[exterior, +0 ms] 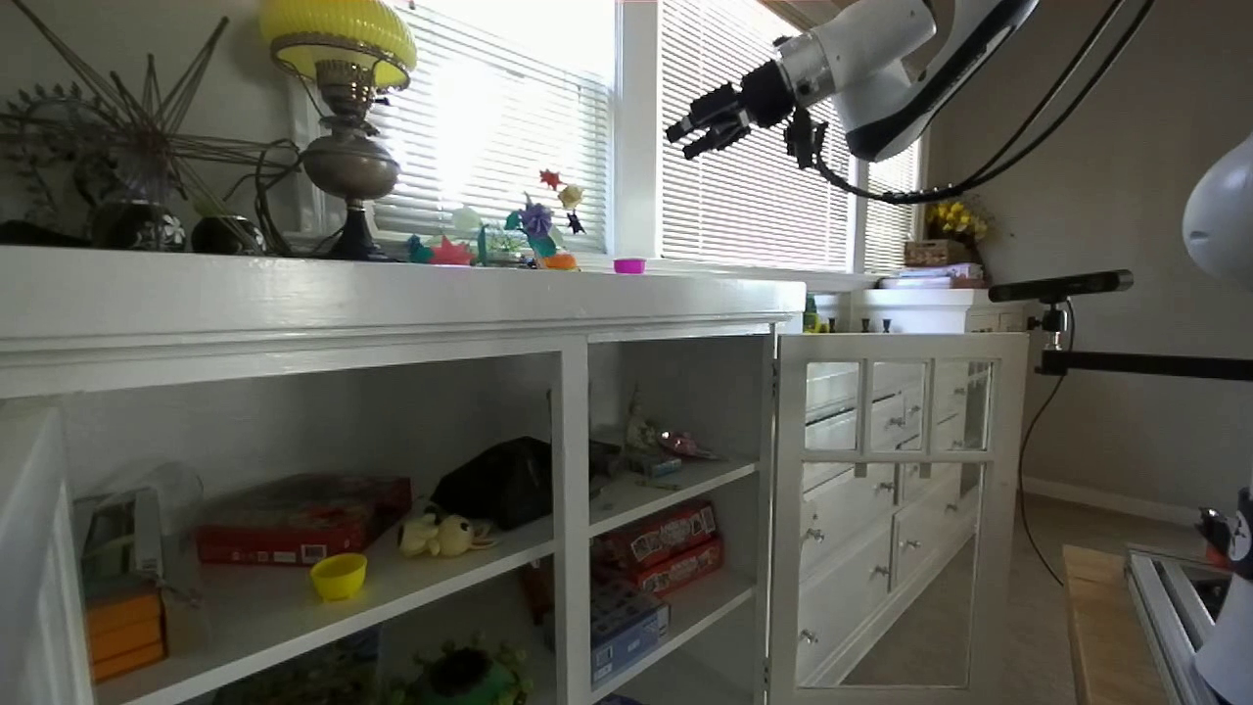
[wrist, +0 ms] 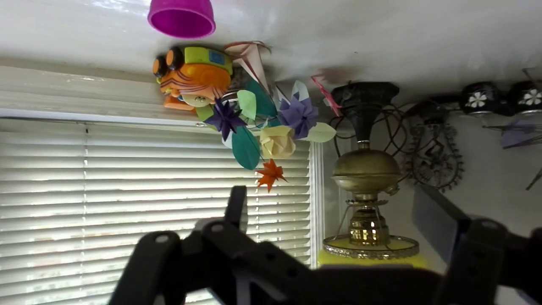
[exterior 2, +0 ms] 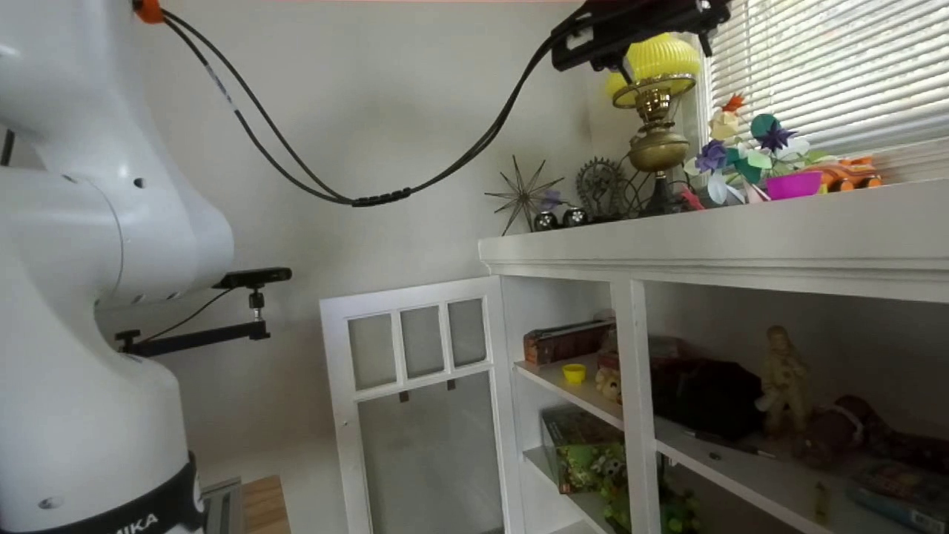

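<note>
Running below blinds (wrist: 148,199), a white cabinet top (wrist: 381,42) bears a pink cup (exterior 2: 793,185).

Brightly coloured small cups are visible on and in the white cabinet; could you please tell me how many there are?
2: a pink cup on the cabinet top and a yellow cup on a shelf below. Others may be hidden farther back.

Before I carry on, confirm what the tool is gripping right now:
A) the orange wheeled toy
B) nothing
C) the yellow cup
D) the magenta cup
B: in the wrist view the fingers of the tool stand wide apart with nothing between them, while the magenta cup and the orange wheeled toy rest on the cabinet top and the yellow cup sits on a shelf.
</note>
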`<state>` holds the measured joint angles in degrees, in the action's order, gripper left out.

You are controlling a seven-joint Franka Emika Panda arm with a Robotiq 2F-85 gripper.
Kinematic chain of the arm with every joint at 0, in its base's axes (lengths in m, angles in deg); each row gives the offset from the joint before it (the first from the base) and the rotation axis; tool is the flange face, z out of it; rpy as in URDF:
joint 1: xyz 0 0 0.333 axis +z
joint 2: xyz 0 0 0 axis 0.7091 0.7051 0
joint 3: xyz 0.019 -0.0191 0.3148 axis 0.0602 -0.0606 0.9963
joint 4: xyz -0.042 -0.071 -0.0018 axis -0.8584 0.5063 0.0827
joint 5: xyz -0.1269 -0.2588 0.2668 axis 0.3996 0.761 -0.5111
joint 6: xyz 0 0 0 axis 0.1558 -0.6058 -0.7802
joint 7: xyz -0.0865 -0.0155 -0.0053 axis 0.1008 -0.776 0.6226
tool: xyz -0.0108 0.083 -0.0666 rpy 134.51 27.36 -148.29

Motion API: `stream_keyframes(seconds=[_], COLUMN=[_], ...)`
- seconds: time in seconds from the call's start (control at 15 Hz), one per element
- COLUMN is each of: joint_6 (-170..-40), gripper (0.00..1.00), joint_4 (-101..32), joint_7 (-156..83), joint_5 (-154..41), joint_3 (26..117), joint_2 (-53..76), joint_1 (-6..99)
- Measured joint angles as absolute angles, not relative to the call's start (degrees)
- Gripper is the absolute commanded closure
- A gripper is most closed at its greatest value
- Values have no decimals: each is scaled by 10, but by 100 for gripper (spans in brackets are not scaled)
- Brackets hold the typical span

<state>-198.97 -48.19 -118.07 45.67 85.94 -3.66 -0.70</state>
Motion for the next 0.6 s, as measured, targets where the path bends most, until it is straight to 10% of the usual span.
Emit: stream_keyframes(seconds=[0.6], joint_6=[-2023], gripper=[0], joint_4=[-592], joint_7=[-1168], joint_5=[557], joint_3=[673], joint_2=[-135], joint_1=[175])
